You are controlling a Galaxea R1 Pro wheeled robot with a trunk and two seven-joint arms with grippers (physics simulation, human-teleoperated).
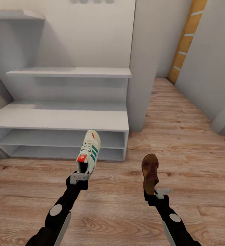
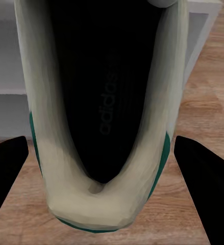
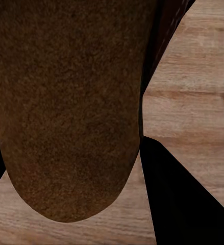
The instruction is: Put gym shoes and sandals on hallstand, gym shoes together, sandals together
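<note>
One gym shoe (image 1: 88, 150) and one sandal (image 1: 150, 172) are in sight, each carried by its own arm, with the hallstand (image 1: 57, 118) standing at the far left against the pale wall and the wood-plank corridor floor (image 1: 181, 136) spreading out to the right. The left arm reaches forward from the near edge, and the left gripper (image 1: 79, 177) is clamped on the heel of the gym shoe, holding it raised off the floor with its toe pointing away toward the rack's open shelves. That shoe is cream-white with white laces, green side stripes and a red-orange tongue patch (the left wrist view looks straight down into its dark insole (image 2: 104, 102), printed with a brand name, with a black finger (image 2: 4, 173) on either side). To the right, the right arm likewise stretches forward, and the right gripper (image 1: 157, 193) is closed on the heel end of the sandal, held raised with its toe pointing away. The sandal is dark brown with straps across the front, and the right wrist view shows its grainy brown footbed (image 3: 66, 112) up close above the planks.
</note>
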